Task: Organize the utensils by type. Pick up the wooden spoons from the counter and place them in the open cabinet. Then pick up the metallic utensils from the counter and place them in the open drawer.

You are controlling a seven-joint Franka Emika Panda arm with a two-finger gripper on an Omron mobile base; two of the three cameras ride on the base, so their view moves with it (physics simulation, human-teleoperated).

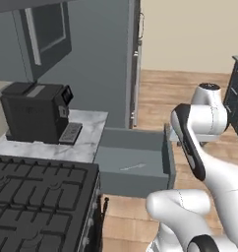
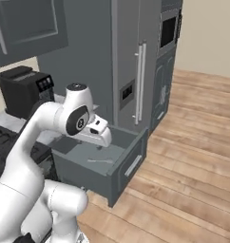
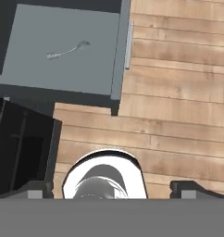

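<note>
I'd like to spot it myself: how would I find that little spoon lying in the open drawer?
Start at the tall dark grey cabinet with long silver handles. Below it an open drawer sticks out over the wooden floor. The thin silver spoon lies alone on its flat grey bottom.

No text, label, brand, number or sign can be read anywhere. The coffee machine [image 1: 35, 112] has a small dark control panel at its 2 o'clock corner, but its marks are too small and blurred to make out. The tall cabinet [image 2: 136, 61] carries a small dark inset panel with nothing legible.
</note>
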